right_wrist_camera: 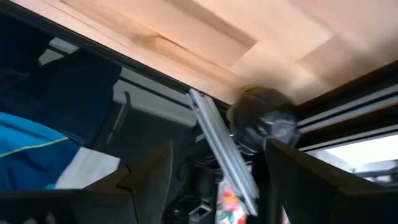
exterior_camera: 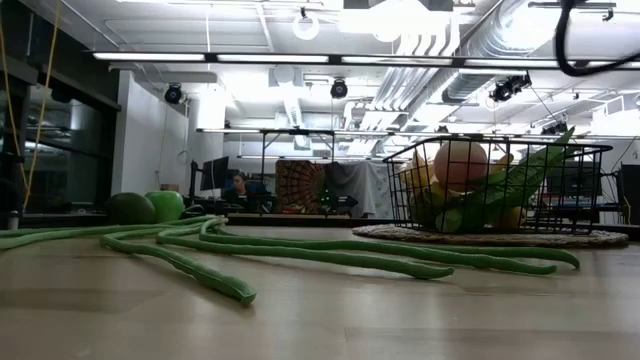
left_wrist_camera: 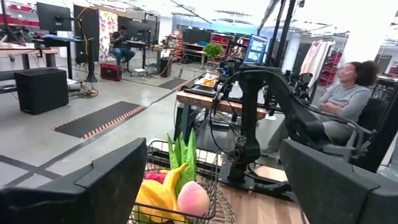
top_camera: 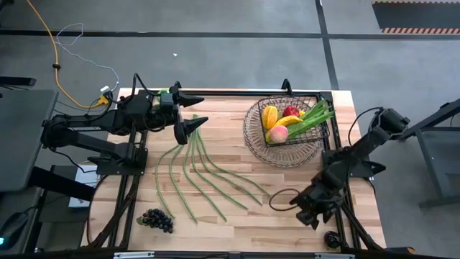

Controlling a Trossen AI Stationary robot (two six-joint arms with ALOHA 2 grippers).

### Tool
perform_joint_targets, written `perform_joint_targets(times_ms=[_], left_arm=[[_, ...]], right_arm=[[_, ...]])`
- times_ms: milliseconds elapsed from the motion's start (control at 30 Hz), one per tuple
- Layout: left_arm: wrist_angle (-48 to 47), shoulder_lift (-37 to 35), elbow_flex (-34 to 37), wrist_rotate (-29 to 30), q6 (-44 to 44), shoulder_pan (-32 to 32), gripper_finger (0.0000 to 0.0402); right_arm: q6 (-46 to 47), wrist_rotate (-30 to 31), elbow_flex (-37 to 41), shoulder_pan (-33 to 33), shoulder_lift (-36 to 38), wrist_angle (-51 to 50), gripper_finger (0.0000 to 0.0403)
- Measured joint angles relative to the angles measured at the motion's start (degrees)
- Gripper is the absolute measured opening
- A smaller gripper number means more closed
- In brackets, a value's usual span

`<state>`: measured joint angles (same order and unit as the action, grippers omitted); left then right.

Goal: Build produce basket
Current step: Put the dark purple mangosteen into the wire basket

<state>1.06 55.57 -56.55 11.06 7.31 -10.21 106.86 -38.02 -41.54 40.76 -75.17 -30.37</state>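
The wire basket point(top_camera: 287, 147) stands on a round mat at the table's far right and holds yellow fruit, a banana, a red pepper, a pink peach point(top_camera: 279, 133) and leafy greens point(top_camera: 316, 119). Long green beans point(top_camera: 201, 169) lie fanned out across the table's middle. Dark grapes point(top_camera: 156, 220) sit near the near left edge. The low view shows an avocado point(exterior_camera: 130, 207) and a green apple point(exterior_camera: 166, 204) far left. My left gripper point(top_camera: 192, 113) hovers open over the beans' far ends, facing the basket point(left_wrist_camera: 186, 186). My right gripper point(top_camera: 305, 212) is open above the table's near right corner.
A dark round thing point(right_wrist_camera: 261, 121) sits at the table's near right edge point(top_camera: 332, 239), just past my right gripper point(right_wrist_camera: 219, 149). Cables trail on the floor beyond the far left corner. People sit in the room behind the table. Bare wood lies between the beans and the grapes.
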Motion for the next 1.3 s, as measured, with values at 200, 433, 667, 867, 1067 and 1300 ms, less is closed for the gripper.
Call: perform_joint_targets(times_ms=[200,433,667,867,1067,1300], left_arm=[[0.0,0.0,0.0,-1.0,0.0,-0.7,0.0352],[0.0,0.0,0.0,-1.0,0.0,-0.8,0.0352],[0.0,0.0,0.0,-1.1,0.0,-0.8,0.0352],[0.0,0.0,0.0,-1.5,0.0,-0.8,0.0352],[0.0,0.0,0.0,-1.5,0.0,-0.8,0.0352],[0.0,0.0,0.0,-1.5,0.0,-0.8,0.0352]], right_arm=[[7.6,-2.7,2.2,5.1,-6.0,10.1,0.0248],[8.6,-6.6,2.2,9.1,-12.3,11.5,0.0248],[10.2,-9.5,2.1,10.5,-15.9,12.6,0.0248],[10.2,-10.3,2.0,10.4,-17.2,12.2,0.0248],[9.0,-10.8,2.1,10.4,-17.8,11.4,0.0248],[8.8,-11.6,2.1,10.5,-17.8,11.8,0.0225]])
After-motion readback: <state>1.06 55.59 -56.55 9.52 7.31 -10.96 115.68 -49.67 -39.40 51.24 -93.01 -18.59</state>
